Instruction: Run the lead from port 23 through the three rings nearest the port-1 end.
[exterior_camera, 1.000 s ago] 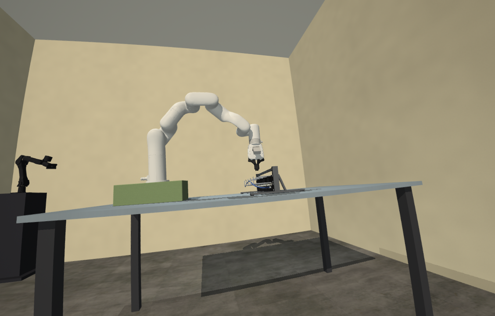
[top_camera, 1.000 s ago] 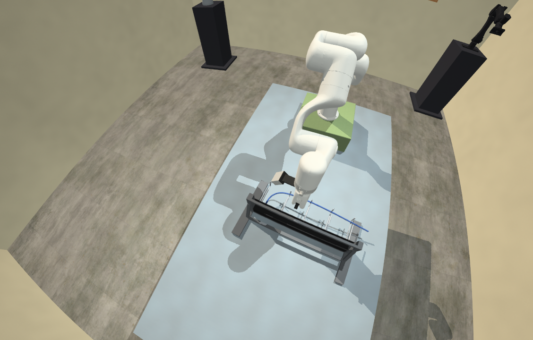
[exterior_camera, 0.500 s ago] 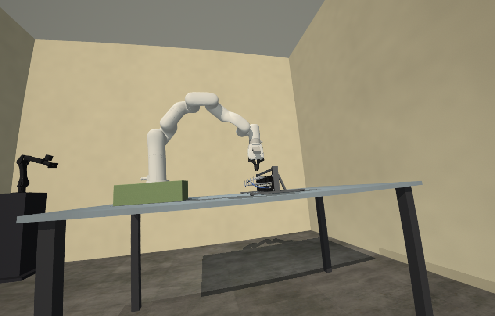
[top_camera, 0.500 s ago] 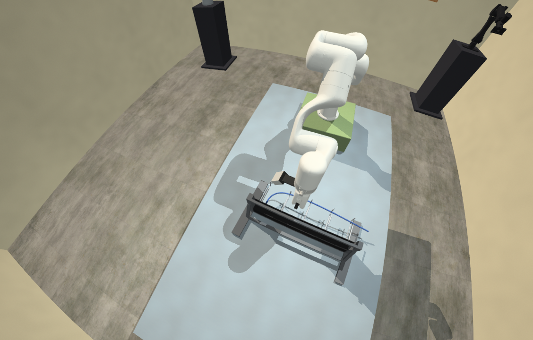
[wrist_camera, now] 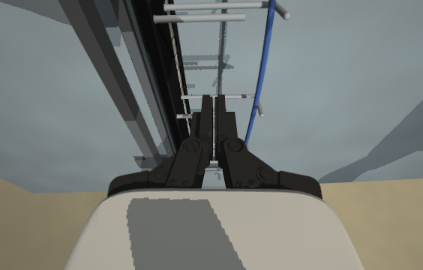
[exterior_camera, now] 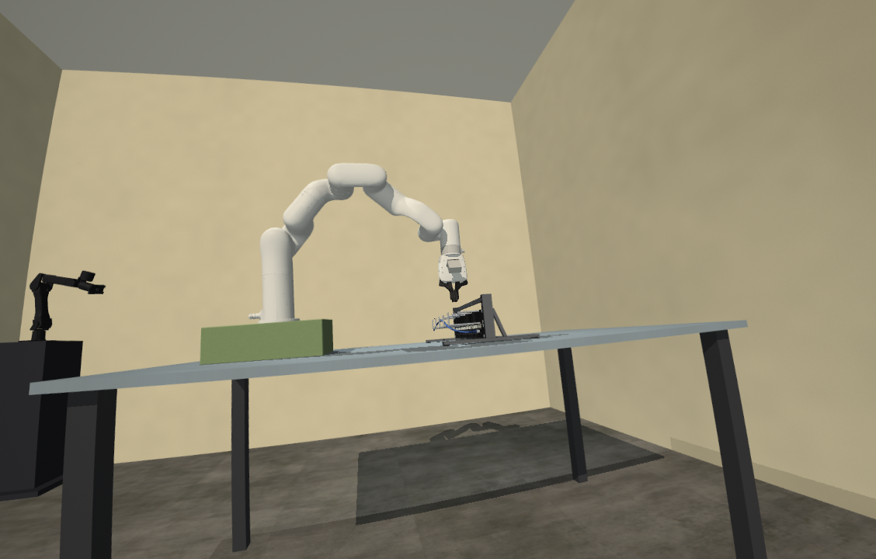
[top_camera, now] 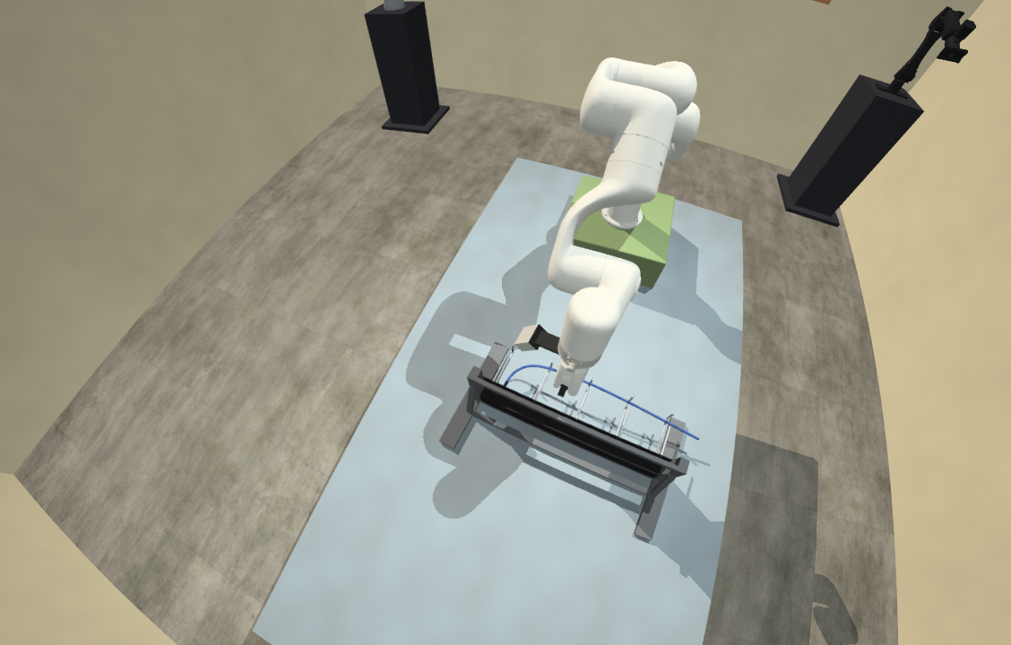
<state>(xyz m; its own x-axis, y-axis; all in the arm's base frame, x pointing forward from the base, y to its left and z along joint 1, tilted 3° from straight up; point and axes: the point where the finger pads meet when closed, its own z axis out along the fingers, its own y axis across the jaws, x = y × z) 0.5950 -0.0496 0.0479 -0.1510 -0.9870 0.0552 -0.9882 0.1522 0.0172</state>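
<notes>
The dark rack with the patch panel (top_camera: 574, 429) stands on the pale blue table and also shows in the side view (exterior_camera: 472, 321). A blue lead (top_camera: 621, 405) curves out of the panel's left end and runs along the outer ends of the grey cable-manager rings (top_camera: 629, 408). Its free end (top_camera: 695, 438) sticks out past the rack's right end. I cannot tell whether it lies inside the rings. My gripper (top_camera: 563, 391) hovers just above the rings near the middle of the rack. In the wrist view its fingers are shut on nothing, and the lead (wrist_camera: 260, 75) passes just right of them.
The arm's green base block (top_camera: 626, 232) sits behind the rack. The lead's free end lies close to the table's right edge (top_camera: 726, 449). Two black pedestals (top_camera: 406, 68) (top_camera: 850, 148) stand on the floor beyond the table.
</notes>
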